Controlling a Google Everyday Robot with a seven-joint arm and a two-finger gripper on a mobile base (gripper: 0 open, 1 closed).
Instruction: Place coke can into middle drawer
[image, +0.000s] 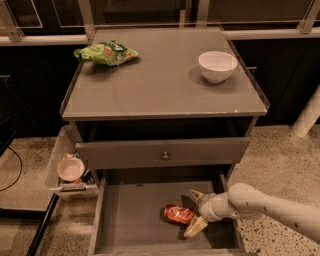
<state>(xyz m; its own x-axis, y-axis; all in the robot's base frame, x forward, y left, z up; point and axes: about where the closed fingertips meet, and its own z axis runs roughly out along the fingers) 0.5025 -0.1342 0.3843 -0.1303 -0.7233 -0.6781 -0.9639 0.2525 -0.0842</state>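
Observation:
The coke can (177, 214) lies on its side on the grey floor of the open middle drawer (132, 217), right of centre. My gripper (193, 213) reaches into the drawer from the right, just right of the can. Its fingers (196, 227) are spread open, one above and one below the can's right end. The can rests on the drawer floor.
A closed drawer front with a round knob (164, 156) sits just above the open drawer. On the cabinet top are a green chip bag (106, 52) and a white bowl (217, 65). A clear bin holding a small bowl (70, 169) stands on the floor at left.

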